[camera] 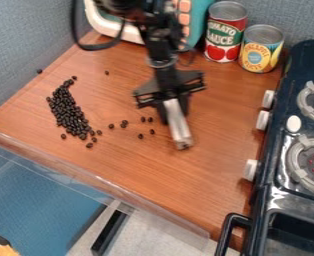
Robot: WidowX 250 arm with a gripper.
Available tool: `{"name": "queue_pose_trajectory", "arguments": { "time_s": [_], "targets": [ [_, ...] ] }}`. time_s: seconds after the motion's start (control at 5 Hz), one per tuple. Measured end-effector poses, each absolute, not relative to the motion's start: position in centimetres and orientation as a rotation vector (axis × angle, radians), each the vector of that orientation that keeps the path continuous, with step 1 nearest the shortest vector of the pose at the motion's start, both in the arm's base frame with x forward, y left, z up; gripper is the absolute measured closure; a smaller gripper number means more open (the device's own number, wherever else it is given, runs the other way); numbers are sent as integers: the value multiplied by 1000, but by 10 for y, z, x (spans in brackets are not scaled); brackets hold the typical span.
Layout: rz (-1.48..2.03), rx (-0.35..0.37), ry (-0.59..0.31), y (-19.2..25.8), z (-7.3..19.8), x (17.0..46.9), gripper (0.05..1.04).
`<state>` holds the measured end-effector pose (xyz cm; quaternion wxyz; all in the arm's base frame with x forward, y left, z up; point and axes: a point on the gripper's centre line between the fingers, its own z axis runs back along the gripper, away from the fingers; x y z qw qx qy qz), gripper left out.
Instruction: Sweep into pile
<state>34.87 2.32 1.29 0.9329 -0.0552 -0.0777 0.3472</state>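
From where I stand, the leftmost item is a single stray bean (39,71) beside the partition. Next to the right lies the main pile of dark beans (67,112), the material to be swept, elongated and resting on the left part of the wood-grain work surface (133,170). Its density suggests that it is the collection point. Loose beans (124,123) lie between this pile and the gripper (174,106); these appear to be the remaining work, and a leftward stroke would be called for. The gripper is clamped on a silvery bar (179,127), one dark finger on each side. The bar slants downward with its far end free, presumably so that its length can serve as the sweeping edge. Whether that end touches the surface cannot be determined. Behind the arm stands a teal-and-white toy appliance (199,17). To its right are two cans, placed at the back, probably to keep the sweeping area unobstructed: a red-labelled can (225,32) with printed lettering and tomatoes pictured, then a yellow-labelled can (260,48), also printed. The dark toy stove (290,155) bounds the right side, its pale knobs (262,120) facing the work.
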Motion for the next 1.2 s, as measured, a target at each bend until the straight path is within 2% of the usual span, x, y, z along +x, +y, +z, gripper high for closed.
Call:
{"name": "queue_pose_trajectory", "arguments": {
  "time_s": [0.6,1.2],
  "targets": [
    [738,-61,-174,72,14,315,702],
    [752,-14,-199,98,16,301,703]
  ]
}}
